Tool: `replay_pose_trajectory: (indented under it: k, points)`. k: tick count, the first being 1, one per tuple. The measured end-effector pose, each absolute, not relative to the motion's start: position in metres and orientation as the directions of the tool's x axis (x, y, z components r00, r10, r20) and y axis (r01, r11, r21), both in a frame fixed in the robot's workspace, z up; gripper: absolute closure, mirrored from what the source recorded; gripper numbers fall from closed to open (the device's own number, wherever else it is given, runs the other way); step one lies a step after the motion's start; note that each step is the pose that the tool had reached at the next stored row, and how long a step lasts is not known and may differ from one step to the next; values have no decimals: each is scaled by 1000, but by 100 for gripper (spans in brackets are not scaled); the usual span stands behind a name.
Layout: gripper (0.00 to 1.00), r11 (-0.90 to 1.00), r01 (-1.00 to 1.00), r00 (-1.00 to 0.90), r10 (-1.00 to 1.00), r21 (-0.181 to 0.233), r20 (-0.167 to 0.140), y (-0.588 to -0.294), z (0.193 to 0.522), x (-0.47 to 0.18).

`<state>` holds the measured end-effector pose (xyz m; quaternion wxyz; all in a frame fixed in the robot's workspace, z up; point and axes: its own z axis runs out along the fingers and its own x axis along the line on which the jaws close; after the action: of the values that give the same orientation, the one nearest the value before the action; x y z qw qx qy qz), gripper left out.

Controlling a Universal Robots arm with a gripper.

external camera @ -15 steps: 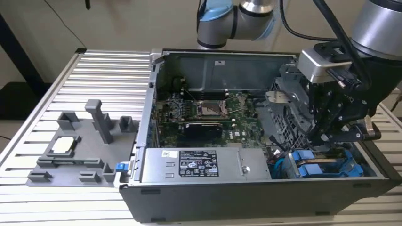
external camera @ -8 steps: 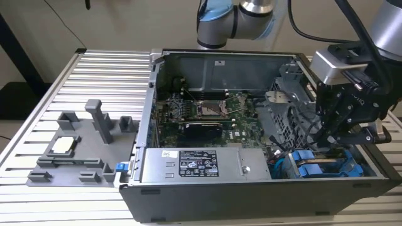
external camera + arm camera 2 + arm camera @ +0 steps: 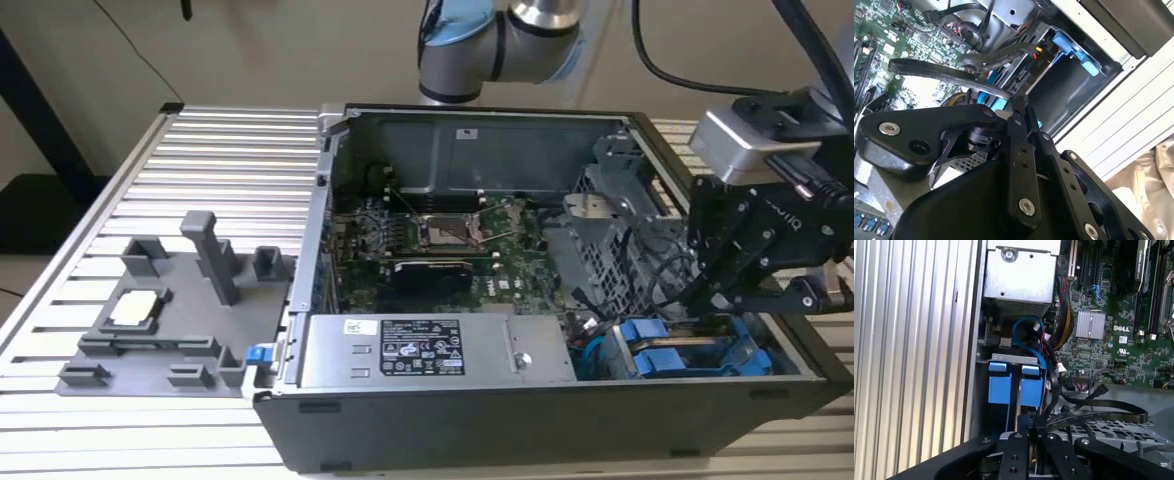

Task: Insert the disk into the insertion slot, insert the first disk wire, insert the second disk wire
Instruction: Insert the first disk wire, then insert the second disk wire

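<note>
The disk's bright blue carrier point(image 3: 663, 357) sits in the drive bay at the case's corner nearest the exterior view's right. Its blue tab ends point(image 3: 1000, 389) show in both wrist views point(image 3: 1070, 46). My gripper point(image 3: 697, 298) hangs just above that bay. Its fingertips point(image 3: 1019, 102) are pinched together on a flat black disk wire point(image 3: 944, 70), which loops away over the metal drive cage point(image 3: 1094, 416). In the first wrist view the gripper point(image 3: 1030, 427) stands close in front of the blue carrier. The disk's connector end is hidden behind the fingers.
The open computer case point(image 3: 534, 420) lies on a ribbed aluminium table point(image 3: 227, 150). Inside are the motherboard point(image 3: 441, 250), a grey labelled power-supply box point(image 3: 414, 350), a metal drive cage point(image 3: 601, 240) and a looped blue cable point(image 3: 1026, 325). A grey fixture tray point(image 3: 160, 310) stands at the exterior view's left.
</note>
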<state>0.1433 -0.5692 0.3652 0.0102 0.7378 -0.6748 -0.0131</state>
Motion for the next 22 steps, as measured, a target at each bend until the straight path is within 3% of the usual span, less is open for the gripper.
replay_pose_trajectory:
  k: [5, 9, 18, 22]
  points:
    - [84, -89, -995, 89, -996, 36, -11, -570, 365, 145]
    - [84, -86, -996, 85, -995, 31, -57, -571, 365, 145]
    - [84, -48, -998, 46, -997, 30, -63, -580, 364, 145]
    - [84, -17, -999, 14, -995, 29, -95, -580, 364, 145]
